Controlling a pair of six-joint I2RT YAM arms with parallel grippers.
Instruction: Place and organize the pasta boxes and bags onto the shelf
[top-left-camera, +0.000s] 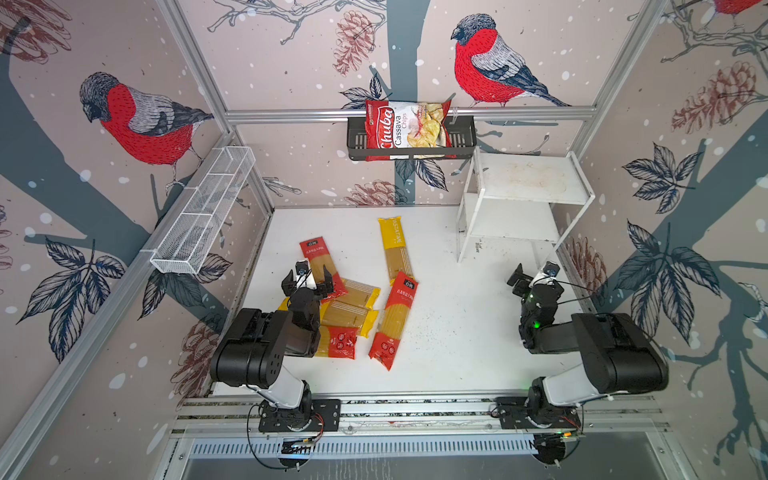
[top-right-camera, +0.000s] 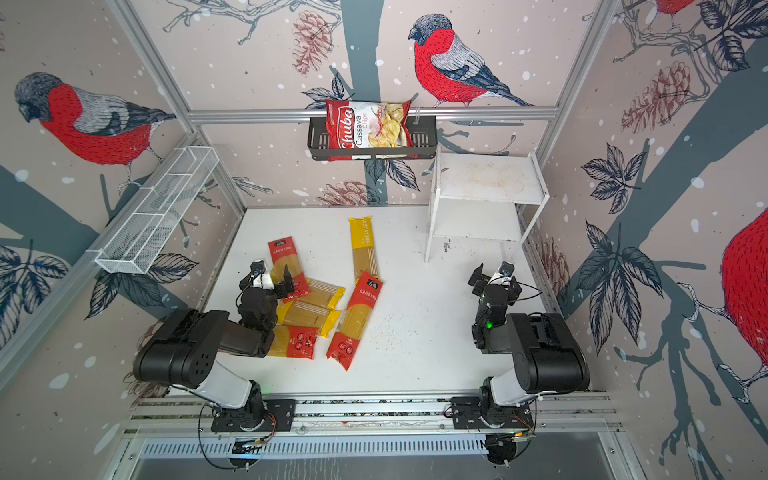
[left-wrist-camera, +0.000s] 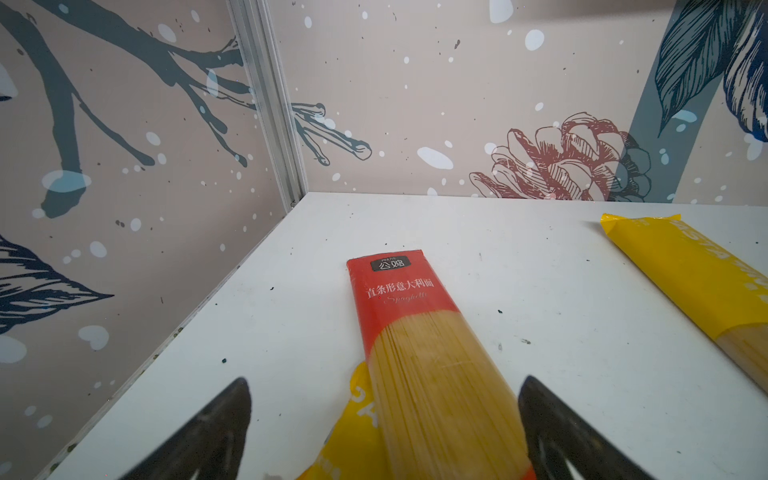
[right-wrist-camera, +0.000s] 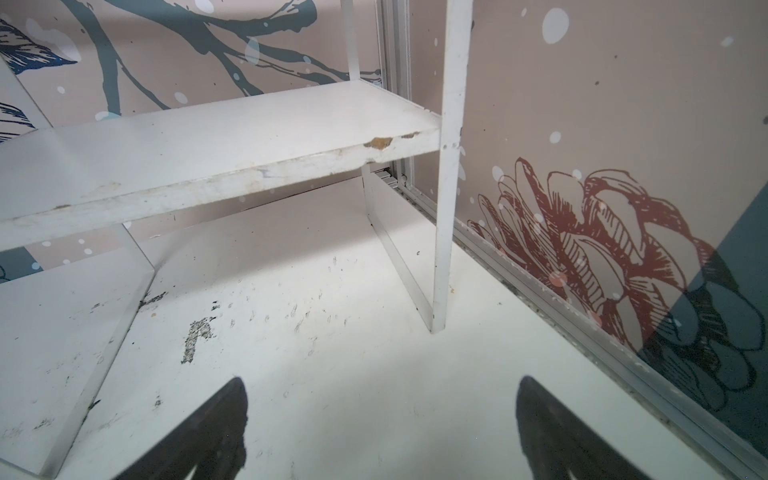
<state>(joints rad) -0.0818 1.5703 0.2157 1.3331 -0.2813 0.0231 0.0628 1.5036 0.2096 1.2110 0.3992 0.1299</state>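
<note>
- Left arm bent low; left end effector spread astride a red pack on the table.
- Right arm folded; right end effector spread, empty, facing the shelf.

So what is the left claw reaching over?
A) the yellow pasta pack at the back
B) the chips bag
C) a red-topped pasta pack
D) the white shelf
C: in the left wrist view, the red-topped pasta pack runs right between the two tips of the open left claw.
</note>
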